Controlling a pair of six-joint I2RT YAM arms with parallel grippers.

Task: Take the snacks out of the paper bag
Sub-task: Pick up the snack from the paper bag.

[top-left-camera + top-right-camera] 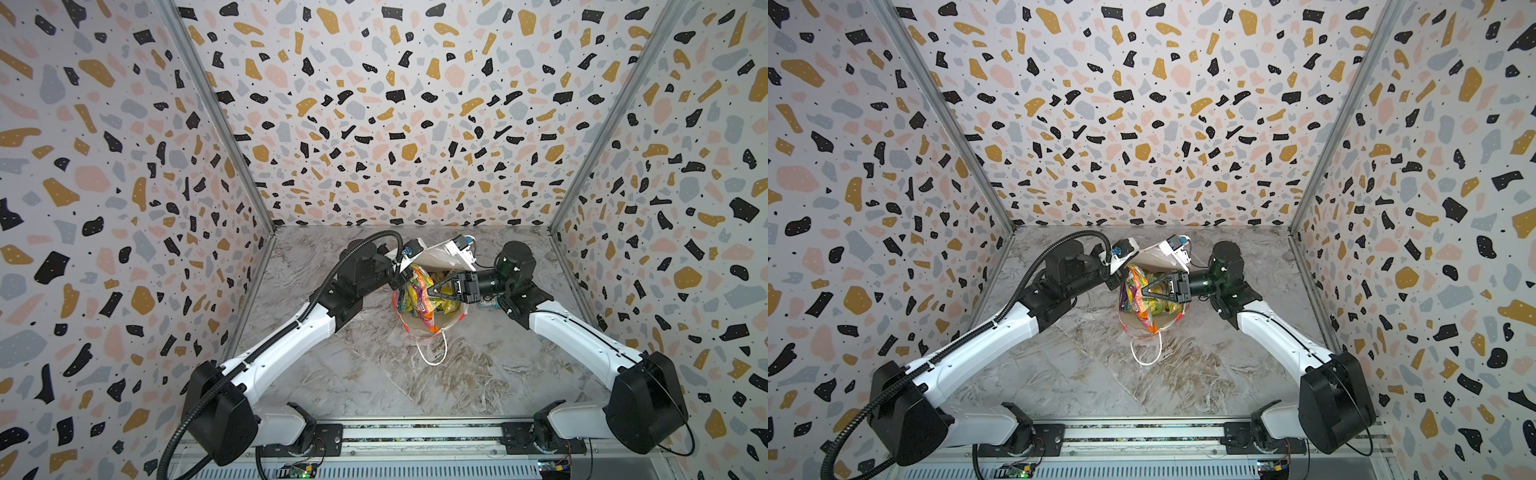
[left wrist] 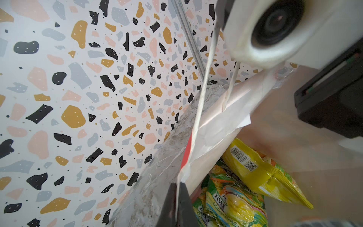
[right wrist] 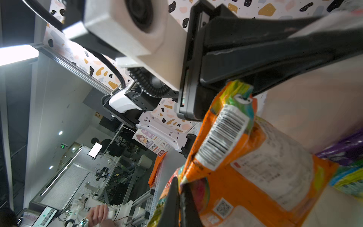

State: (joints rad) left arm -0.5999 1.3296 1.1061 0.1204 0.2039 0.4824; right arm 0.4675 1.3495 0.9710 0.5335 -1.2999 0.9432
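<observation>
- Meanwhile, at left, the left gripper [image 2: 177, 186] is clamped on the rim of the paper bag [image 1: 434, 255], holding its mouth wide.
- Centre: the bag stands on the marble table [image 1: 374, 374], snacks [image 1: 419, 297] piled inside, none clearly out yet.
- At right, the right gripper [image 3: 179, 186] pinches the orange packet [image 3: 245, 186] by an edge. Nearly all the unloading looks left to do.

Green-yellow packet [image 2: 233, 204]: "FOX", "OVAL" readable. Yellow packet [image 2: 261, 171]: barcode digits too small. Orange packet [image 3: 245, 176]: print blurred.
</observation>
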